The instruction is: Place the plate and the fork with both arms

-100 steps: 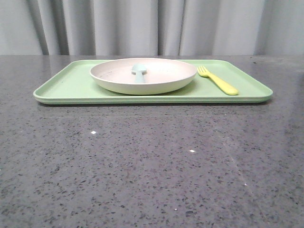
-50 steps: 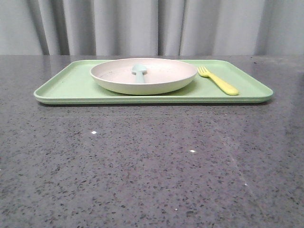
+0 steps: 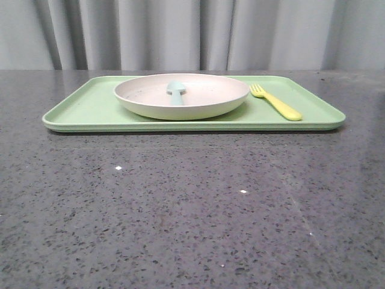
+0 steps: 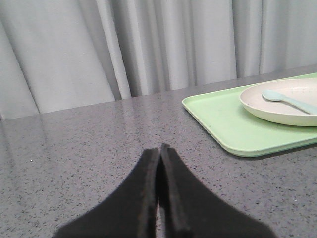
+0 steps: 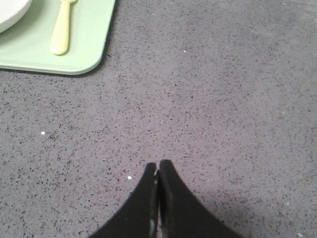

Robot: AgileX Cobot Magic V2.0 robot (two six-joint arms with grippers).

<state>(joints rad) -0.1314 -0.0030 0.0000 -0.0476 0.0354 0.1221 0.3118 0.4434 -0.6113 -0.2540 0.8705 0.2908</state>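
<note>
The cream plate (image 3: 181, 95) rests on the light-green tray (image 3: 90, 108) at the far side of the table, with a pale blue spoon (image 3: 175, 92) lying in it. The yellow fork (image 3: 275, 102) lies on the tray to the right of the plate. Neither arm appears in the front view. In the left wrist view my left gripper (image 4: 159, 148) is shut and empty over bare table, with the tray (image 4: 223, 119), plate (image 4: 277, 101) and spoon (image 4: 290, 99) well off from it. My right gripper (image 5: 158, 164) is shut and empty, far from the fork (image 5: 61, 27) and tray corner (image 5: 91, 44).
The table top (image 3: 192, 205) is dark speckled stone. A grey curtain (image 3: 192, 33) hangs behind its far edge. In the right wrist view a sliver of the plate rim (image 5: 12, 12) shows beside the fork.
</note>
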